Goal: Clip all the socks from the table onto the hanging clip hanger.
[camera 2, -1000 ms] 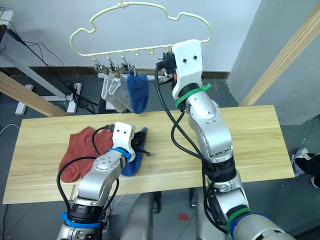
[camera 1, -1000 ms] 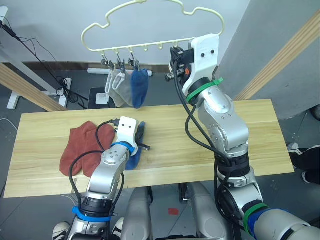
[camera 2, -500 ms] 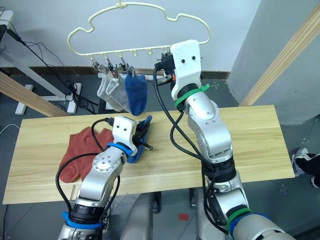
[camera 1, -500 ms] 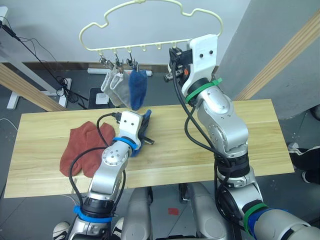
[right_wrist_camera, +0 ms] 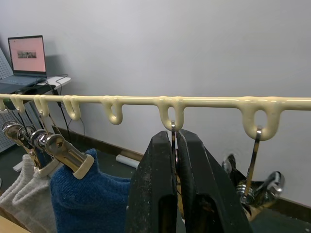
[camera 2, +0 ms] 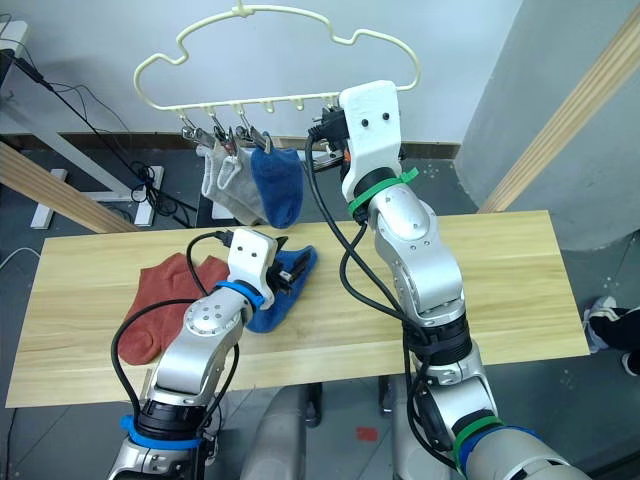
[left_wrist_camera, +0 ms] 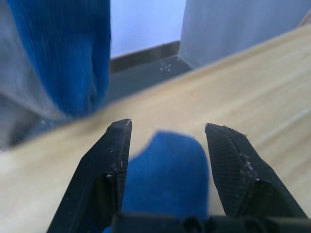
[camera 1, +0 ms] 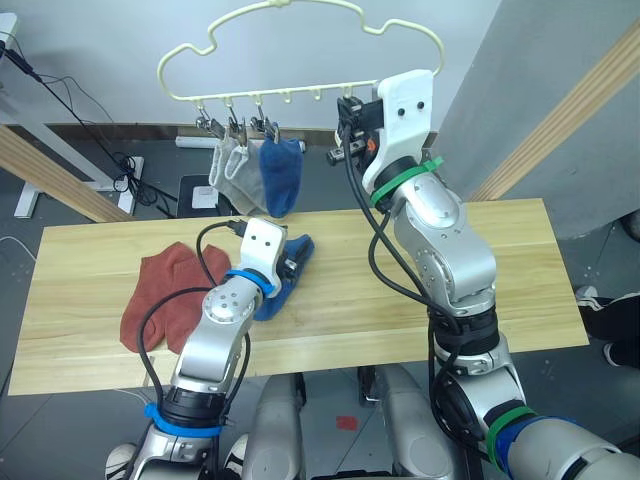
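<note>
Left tool (left_wrist_camera: 167, 131) spread around blue sock (left_wrist_camera: 167, 170); right tool (right_wrist_camera: 176, 145) pinching a clip (right_wrist_camera: 173, 127).

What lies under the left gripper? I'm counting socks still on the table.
A blue sock lies on the table between the open left gripper fingers; its near end is covered.

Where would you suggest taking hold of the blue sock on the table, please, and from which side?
Grip the blue sock at the rounded end that sticks out between the left gripper's open fingers, coming from the robot's side. That end lies flat on the table away from the red socks, so probably nothing else gets pinched.
</note>
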You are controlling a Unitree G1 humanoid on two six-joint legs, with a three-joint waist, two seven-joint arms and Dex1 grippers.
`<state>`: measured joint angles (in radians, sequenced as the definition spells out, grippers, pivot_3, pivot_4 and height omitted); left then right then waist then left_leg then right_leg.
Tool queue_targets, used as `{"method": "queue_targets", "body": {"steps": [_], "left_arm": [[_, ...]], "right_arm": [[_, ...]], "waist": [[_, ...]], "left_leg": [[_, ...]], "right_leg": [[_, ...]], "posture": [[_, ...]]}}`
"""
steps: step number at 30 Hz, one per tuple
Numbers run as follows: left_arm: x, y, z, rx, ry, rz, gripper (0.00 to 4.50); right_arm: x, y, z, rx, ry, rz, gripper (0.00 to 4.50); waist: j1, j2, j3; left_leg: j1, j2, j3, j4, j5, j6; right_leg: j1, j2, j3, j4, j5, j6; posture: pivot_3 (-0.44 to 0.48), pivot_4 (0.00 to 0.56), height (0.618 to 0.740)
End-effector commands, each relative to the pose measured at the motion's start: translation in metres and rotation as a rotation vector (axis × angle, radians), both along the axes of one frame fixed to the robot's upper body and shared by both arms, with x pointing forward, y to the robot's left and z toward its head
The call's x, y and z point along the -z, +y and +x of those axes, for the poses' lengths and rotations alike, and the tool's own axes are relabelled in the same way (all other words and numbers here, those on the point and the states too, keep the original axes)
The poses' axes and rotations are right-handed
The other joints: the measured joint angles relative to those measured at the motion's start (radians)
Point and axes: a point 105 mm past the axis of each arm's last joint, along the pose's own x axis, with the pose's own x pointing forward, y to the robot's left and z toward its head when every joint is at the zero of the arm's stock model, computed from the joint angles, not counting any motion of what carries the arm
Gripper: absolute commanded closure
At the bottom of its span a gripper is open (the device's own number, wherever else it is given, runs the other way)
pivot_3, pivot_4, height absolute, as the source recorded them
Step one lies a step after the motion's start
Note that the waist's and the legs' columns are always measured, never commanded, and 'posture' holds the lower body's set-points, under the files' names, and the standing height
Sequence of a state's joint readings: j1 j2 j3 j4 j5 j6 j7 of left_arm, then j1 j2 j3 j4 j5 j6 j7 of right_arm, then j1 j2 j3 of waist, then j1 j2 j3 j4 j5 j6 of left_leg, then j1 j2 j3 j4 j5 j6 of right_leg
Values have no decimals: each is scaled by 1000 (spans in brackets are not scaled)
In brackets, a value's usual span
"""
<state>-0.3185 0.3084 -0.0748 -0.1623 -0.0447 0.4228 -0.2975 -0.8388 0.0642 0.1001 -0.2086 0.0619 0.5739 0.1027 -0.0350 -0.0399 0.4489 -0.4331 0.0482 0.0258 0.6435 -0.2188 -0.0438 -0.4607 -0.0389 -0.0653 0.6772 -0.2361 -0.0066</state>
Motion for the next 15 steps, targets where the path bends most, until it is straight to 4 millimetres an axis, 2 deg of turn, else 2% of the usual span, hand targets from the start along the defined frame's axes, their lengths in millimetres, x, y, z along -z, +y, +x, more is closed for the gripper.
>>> {"method": "queue_targets", "body": {"steps": [1,6,10,14,15], "left_arm": [[7,7,5,-4,43,3,1934],[32,1,7,54,177,58,1934],[42,-3,13,90,226,86,1934],[52,1,16,69,282,101,1934],[55,1,15,77,292,108,2105]], "right_arm": [[-12,1,-11,-18,-53,28,4500],[-13,2,-12,-20,-55,30,4500],[-13,3,-12,-22,-56,31,4500],[-13,5,-13,-25,-57,33,4500],[-13,5,-13,-25,-58,33,4500]], "waist": [[0,0,0],[1,0,0],[2,0,0],[2,0,0],[2,0,0]], "left_leg": [[0,0,0,0,0,0],[0,0,0,0,0,0],[0,0,0,0,0,0],[0,0,0,0,0,0],[0,0,0,0,0,0]], "right_leg": [[0,0,0,0,0,0],[0,0,0,-1,0,0],[-1,0,0,-1,0,0],[-1,0,0,0,0,0],[0,0,0,0,0,0]], "posture": [[-105,469,735],[-105,470,735],[-107,469,735],[-115,469,735],[-115,469,735]]}}
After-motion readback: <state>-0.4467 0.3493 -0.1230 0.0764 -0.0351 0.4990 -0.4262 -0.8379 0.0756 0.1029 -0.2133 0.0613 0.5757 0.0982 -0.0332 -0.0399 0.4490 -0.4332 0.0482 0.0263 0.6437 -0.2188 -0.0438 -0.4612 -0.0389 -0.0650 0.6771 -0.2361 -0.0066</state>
